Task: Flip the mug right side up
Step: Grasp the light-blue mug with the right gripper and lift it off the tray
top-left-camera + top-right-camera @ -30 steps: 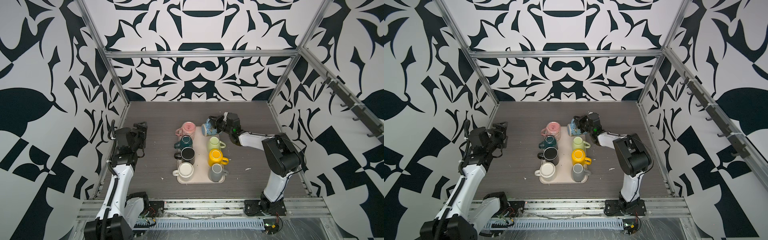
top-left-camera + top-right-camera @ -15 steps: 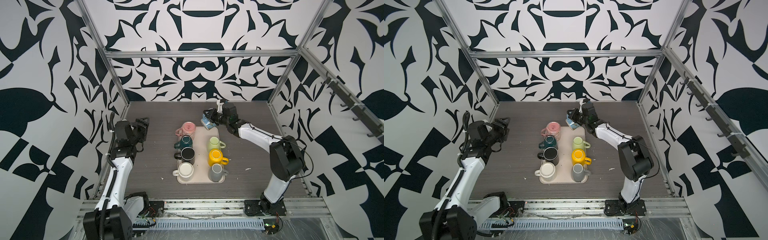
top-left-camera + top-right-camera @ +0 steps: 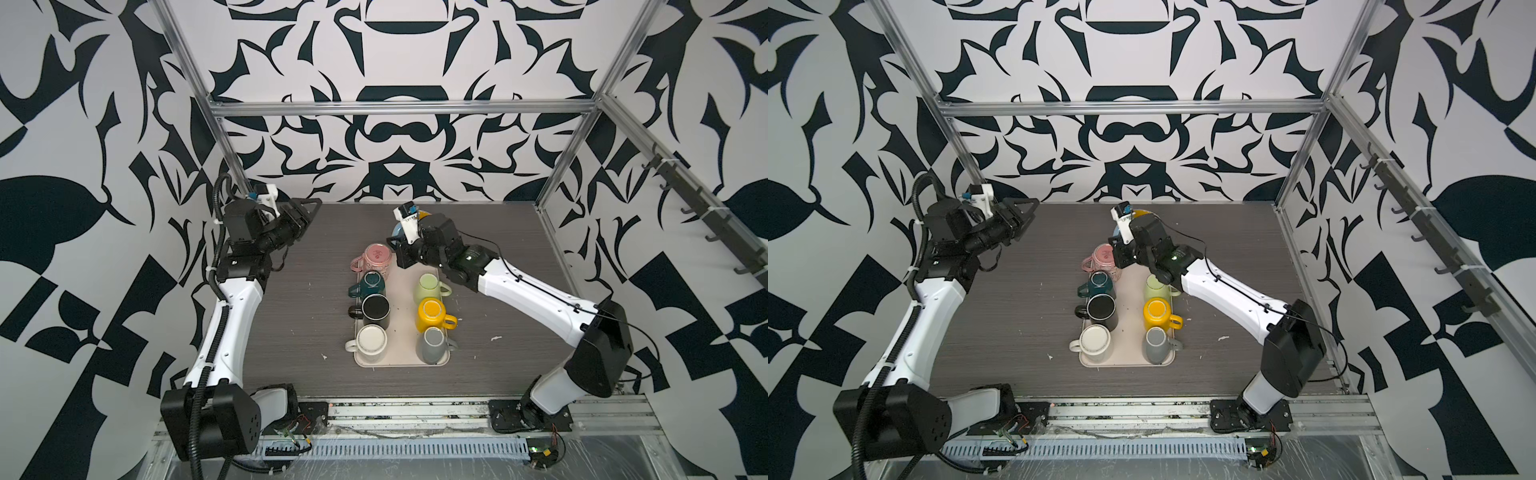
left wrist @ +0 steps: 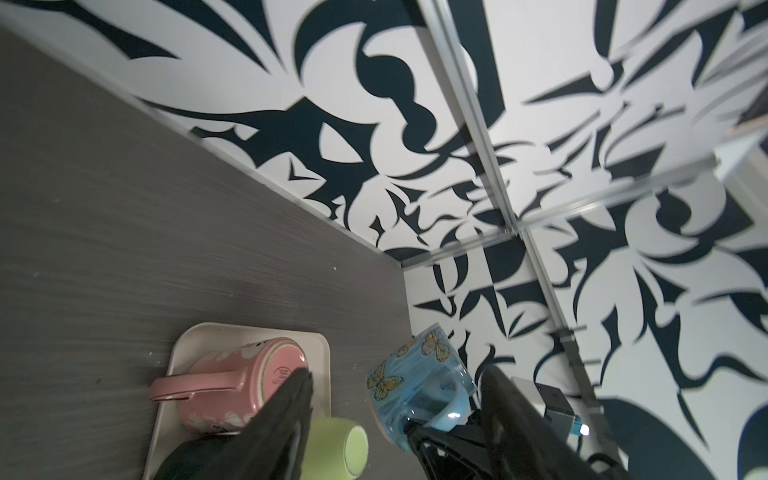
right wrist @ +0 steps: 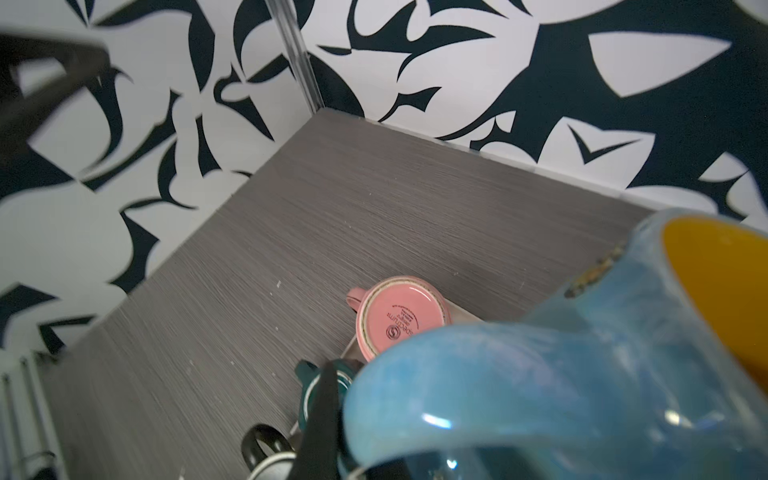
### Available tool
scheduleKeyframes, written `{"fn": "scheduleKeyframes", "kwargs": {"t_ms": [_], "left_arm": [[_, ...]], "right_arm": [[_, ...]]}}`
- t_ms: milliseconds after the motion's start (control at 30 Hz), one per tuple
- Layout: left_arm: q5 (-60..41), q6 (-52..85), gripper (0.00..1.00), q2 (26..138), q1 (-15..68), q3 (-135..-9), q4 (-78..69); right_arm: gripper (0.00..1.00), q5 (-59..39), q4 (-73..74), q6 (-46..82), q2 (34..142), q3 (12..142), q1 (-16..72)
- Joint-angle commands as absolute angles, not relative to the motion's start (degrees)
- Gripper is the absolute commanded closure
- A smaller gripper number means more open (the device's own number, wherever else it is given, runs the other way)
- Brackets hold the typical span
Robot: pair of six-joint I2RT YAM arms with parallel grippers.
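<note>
Mug (image 4: 419, 374), blue with butterflies and a yellow inside, hangs by its handle in our right gripper (image 3: 398, 244), whose jaws are clamped tight on that handle while the body juts out past them. We hold it clear of the table (image 3: 291, 332), lifted over the 12 o'clock end of the tray (image 3: 399, 362). It is tilted roughly onto its side, mouth turned up and away towards 1 o'clock, so it is neither upside down nor upright. Just beside it, at its 8 o'clock, the pink mug (image 3: 376, 259) stands base up in the tray's 11 o'clock corner. From there the teal mug (image 3: 371, 283), black mug (image 3: 375, 308) and white mug (image 3: 371, 340) run down the 9 o'clock side. The green mug (image 3: 428, 286), yellow mug (image 3: 432, 311) and grey mug (image 3: 432, 338) run down the 3 o'clock side, leaving the 1 o'clock corner bare. Our left gripper (image 3: 304, 212) is out at 10 o'clock on the table, well apart from the tray. It is raised and pointed across at the mug, jaws parted with nothing between them. We judge ourselves to be mid-flip, with the lift done and the turn only partly made. Next we need to roll the right wrist until the mouth faces straight up and lower the base flat onto that bare corner. Only then should we let go, minding the pink mug close by and the body's tendency to swing on a handle grip
</note>
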State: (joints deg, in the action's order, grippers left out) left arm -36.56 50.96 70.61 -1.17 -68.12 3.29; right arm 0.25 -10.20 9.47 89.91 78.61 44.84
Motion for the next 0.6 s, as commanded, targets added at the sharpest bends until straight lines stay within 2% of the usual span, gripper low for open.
{"fn": "scheduleKeyframes", "kwargs": {"t_ms": [0,333,567], "left_arm": [[-42.46,43.01,0.33,72.21,1.49,-72.38,6.74],[-49.56,34.10,0.35,75.56,5.68,-77.61,9.72],[-49.52,23.15,0.36,75.47,9.57,-79.63,17.47]], "right_arm": [[1.00,14.40,-5.37,-8.12,84.38,80.22,48.82],[1.00,34.77,5.09,-33.67,83.20,73.88,59.23],[1.00,41.05,9.90,-42.78,85.11,72.95,60.64]]}}
